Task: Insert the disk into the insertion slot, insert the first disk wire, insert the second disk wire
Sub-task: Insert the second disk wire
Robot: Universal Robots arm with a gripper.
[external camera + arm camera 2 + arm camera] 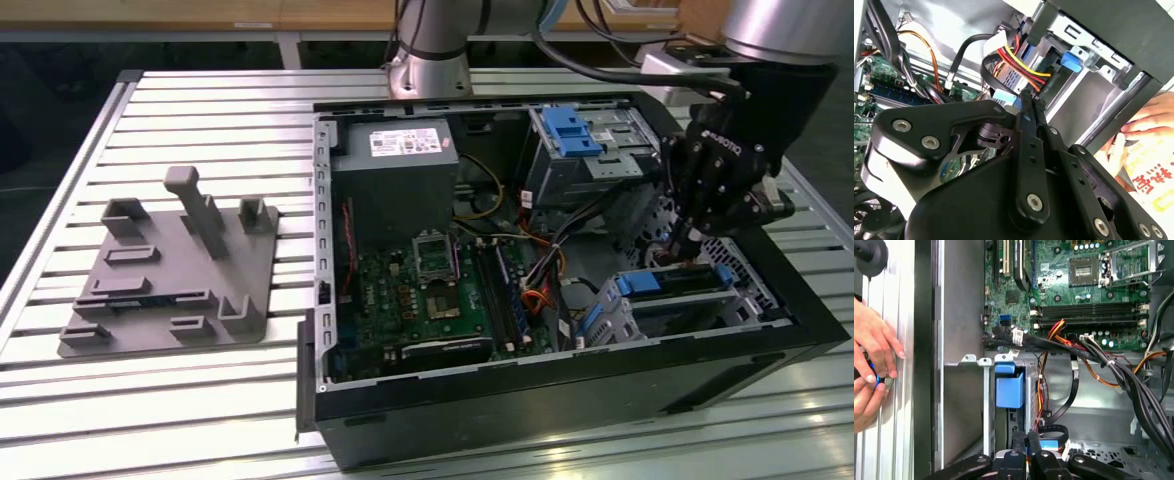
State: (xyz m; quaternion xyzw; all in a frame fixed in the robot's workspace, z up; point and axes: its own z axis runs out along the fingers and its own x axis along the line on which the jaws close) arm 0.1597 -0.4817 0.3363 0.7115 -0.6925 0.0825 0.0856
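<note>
Exterior view: the open computer case [561, 380] lies on a slatted metal table [187, 400], and the gripper [690, 245] reaches down into its right part, tips just above the disk [681, 285].
Disk, exterior view: blue carrier edges show round a dark body, sitting inside the insertion slot [741, 300], a grey perforated cage at the case's near right.
Other cage: farther back stands a second metal cage bearing a wide blue latch [571, 130].
Table, left: a grey fixture plate [174, 275] with upright posts lies well apart from the case.
Second wrist view: the gripper's [1029, 97] black fingers [1026, 130] are pressed close together, their tips at a flat blue connector [1006, 98] beside red and yellow wires [1019, 65]; whether they pinch it I cannot tell.
First wrist view: the gripper [1026, 437] hangs over a black cable loop [1051, 432], next to the blue carrier tab [1009, 390] in the cage [969, 405]. A person's hands [874, 365] rest on the table outside the case wall.
</note>
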